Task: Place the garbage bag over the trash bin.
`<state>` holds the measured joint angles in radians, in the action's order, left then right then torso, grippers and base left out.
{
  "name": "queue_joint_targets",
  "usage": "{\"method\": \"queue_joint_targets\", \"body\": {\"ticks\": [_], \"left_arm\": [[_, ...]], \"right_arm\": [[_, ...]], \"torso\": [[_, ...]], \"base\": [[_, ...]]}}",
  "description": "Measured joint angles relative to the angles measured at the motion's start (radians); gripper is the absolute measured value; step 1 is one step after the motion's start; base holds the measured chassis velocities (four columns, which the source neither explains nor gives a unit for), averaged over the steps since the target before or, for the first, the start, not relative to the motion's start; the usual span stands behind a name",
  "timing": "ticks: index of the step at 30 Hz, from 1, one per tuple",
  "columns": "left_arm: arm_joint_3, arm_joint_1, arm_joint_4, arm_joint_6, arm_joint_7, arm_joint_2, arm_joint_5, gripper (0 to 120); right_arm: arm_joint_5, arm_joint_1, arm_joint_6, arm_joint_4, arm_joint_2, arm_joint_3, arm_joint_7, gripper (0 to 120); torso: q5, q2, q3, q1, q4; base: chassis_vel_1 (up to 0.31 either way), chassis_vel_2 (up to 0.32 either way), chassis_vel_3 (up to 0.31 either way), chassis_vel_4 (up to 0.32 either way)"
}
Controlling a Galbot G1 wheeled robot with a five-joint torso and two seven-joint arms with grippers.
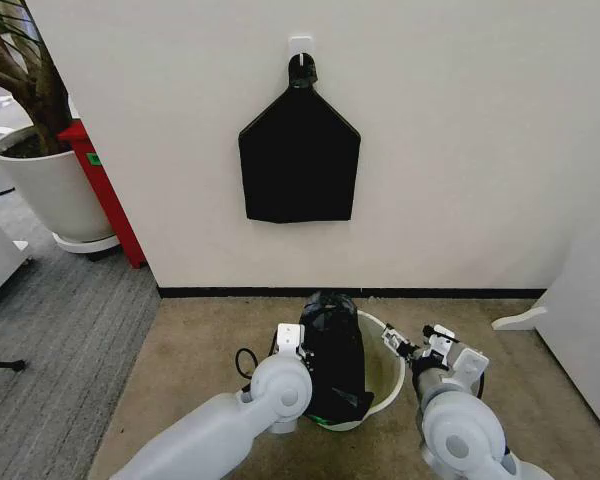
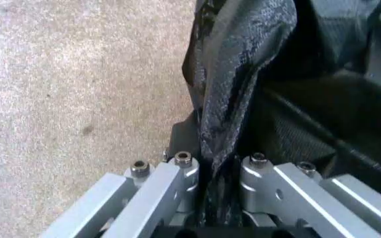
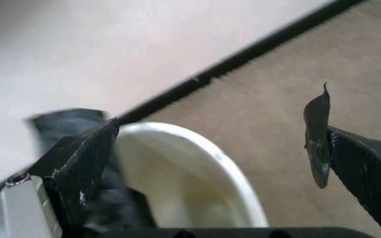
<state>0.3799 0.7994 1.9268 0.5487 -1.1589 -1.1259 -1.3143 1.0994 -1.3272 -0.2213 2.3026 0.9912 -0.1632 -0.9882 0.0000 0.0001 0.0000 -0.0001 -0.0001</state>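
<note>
While the left gripper (image 2: 220,171) pinches a gathered fold of the garbage bag (image 1: 333,352) between its pressed-together fingers (image 2: 177,173), the bag stands as a bunched black column over the left part of the trash bin (image 1: 388,385), which sits on the tan carpet (image 1: 200,345) just in front of the wall's black baseboard (image 1: 230,292). Most of the bin's mouth is not yet covered; its white rim and pale inside lie bare on the right side. Close over that bare rim, the right gripper (image 3: 210,144) hangs with its jaws spread wide and nothing between them, the bin's rolled edge (image 3: 223,163) visible through the gap.

Judging by its crinkles and sheen, the bag is very light, limp and slippery: it will not keep any shape by itself, it will sag wherever it is let go, and the thin film could tear or slide out of a shallow pinch. A hold on the hem of the opening, with several layers gathered, looks safest, one edge per gripper, so the mouth can be stretched over the rim. The bin looks light too, and may tip or skid if the film drags on it.

Higher on the wall, a flat black bundle (image 1: 299,150) hangs from a hook (image 1: 301,45), and a potted tree (image 1: 35,150) stands at the far left
</note>
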Motion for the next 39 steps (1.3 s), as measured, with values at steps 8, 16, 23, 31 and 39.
{"method": "queue_joint_targets", "body": {"ticks": [8,16,23,31,39], "left_arm": [[-0.081,0.045,0.059,-0.096,0.119,0.049,0.011,5],[-0.175,0.073,0.114,-0.14,0.239,0.088,0.032,5],[-0.227,0.124,0.125,-0.229,0.429,0.15,0.243,5],[-0.273,0.207,0.15,-0.323,0.608,0.191,0.39,4],[-0.315,0.274,0.2,-0.354,0.659,0.219,0.426,4]], "right_arm": [[0.002,-0.016,-0.023,0.116,-0.031,0.012,0.102,100],[0.014,0.014,-0.034,0.129,-0.066,0.034,0.204,100],[0.023,0.064,-0.051,0.143,-0.111,0.032,0.308,100],[0.039,0.122,-0.053,0.117,-0.149,0.046,0.448,100],[0.126,0.206,-0.059,0.07,-0.107,0.085,0.373,100]], "torso": [[0.0,0.0,0.0,0.0,0.0002],[-0.0001,0.0,0.0,0.0,0.0001],[0.0,0.0,0.0,0.0,0.0004],[-0.0001,0.0,0.0,0.0,0.0],[0.0,0.0,0.0,0.0,0.0003]], "base": [[0.0,0.0,0.0,0.0],[0.0,0.0,0.0,0.0],[0.0,0.0,0.0,0.0],[0.0,0.0,0.0,0.0],[0.0,0.0,0.0,0.0]]}}
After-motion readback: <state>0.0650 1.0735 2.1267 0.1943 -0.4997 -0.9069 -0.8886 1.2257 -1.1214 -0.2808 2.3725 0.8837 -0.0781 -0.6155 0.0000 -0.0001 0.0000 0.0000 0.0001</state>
